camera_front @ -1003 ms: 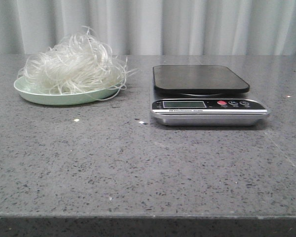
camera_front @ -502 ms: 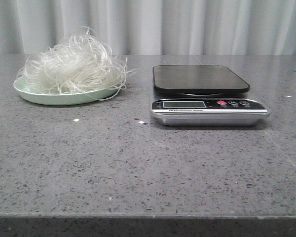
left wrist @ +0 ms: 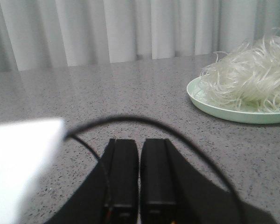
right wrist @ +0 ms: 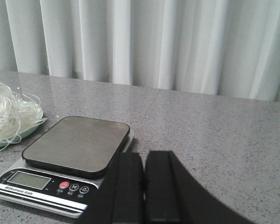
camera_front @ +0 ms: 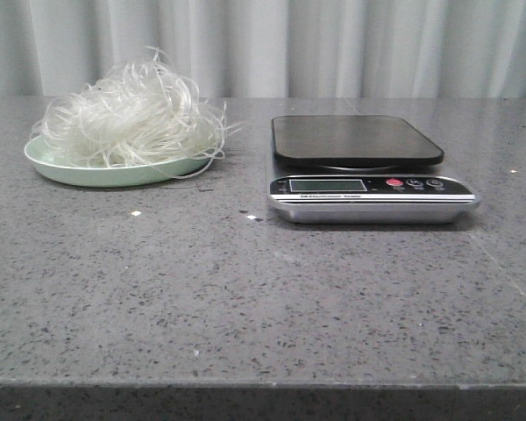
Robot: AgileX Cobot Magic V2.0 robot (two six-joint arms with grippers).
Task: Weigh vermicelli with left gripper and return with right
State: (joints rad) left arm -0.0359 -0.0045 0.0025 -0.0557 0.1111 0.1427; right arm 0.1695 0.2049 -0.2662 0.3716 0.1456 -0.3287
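Grey speckled surface (camera_front: 263,289) is seen carrying all items. The scale (camera_front: 368,167) is placed right of centre, its dark platform bare and its display facing front, so a load can be dropped on and read. The pale green plate (camera_front: 114,171) is set to the left, well apart from the scale, on the left arm's side. The vermicelli (camera_front: 127,118) is heaped in that plate, strands trailing over the rim. This fits either an unweighed pile or one already returned. The left hand (left wrist: 139,175) is held closed and empty, near the plate. The right hand (right wrist: 144,186) is likewise closed on nothing, beside the scale.
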